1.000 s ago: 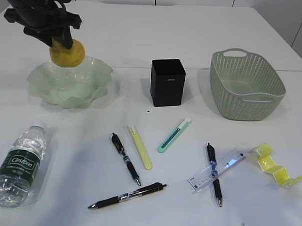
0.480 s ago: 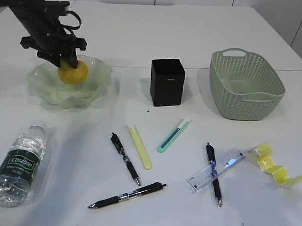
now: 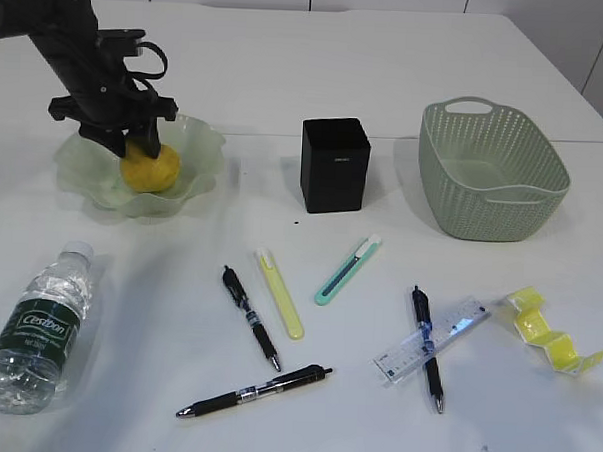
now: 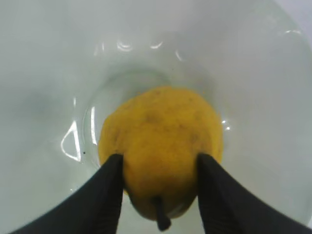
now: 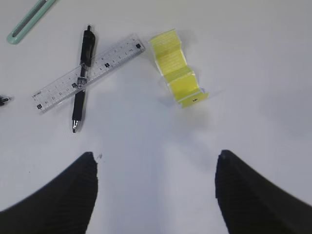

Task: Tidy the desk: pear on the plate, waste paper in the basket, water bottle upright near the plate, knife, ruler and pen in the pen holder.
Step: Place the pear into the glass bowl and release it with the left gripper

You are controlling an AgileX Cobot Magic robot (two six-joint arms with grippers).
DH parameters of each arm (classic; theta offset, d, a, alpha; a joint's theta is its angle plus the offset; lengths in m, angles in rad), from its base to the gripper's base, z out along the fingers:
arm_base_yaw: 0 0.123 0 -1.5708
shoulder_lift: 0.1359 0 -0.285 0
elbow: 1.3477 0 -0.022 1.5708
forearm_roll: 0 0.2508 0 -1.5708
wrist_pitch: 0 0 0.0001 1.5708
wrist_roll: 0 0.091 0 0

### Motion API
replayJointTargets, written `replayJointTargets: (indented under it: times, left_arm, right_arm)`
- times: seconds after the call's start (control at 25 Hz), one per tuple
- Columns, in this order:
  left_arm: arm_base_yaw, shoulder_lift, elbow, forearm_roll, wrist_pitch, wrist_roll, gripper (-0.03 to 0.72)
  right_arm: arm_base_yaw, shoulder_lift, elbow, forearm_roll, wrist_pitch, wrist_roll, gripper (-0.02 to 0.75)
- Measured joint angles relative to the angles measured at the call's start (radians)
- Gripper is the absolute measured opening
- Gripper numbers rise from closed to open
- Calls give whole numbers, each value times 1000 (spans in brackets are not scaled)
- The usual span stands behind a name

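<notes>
The left arm reaches down at the far left, its tool (image 3: 135,144) closed around something held between both black fingers (image 4: 109,195). The right tool (image 5: 156,195) hangs high, fingers spread wide.

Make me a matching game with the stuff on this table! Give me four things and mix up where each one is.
Things:
1. pear
2. water bottle
3. ruler
4. basket

Places or states:
A. lying on its side at the front left of the table
B. lying across a black pen
C. in the green plate, between the fingers of the left gripper
D. standing at the back right, nothing visible inside

Pairs: 1-C, 2-A, 3-B, 4-D
</notes>
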Motion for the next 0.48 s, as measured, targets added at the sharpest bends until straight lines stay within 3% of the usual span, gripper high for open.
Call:
replayJointTargets:
  times: [0.28,0.48]
  left_arm:
    - [3,-6,-1,0,23,0,476]
    - [2,-65,-1,9,27,0,513]
  right_arm:
    - [0,0,0,0,9,0,555]
    - [0,0,0,0,23,0,555]
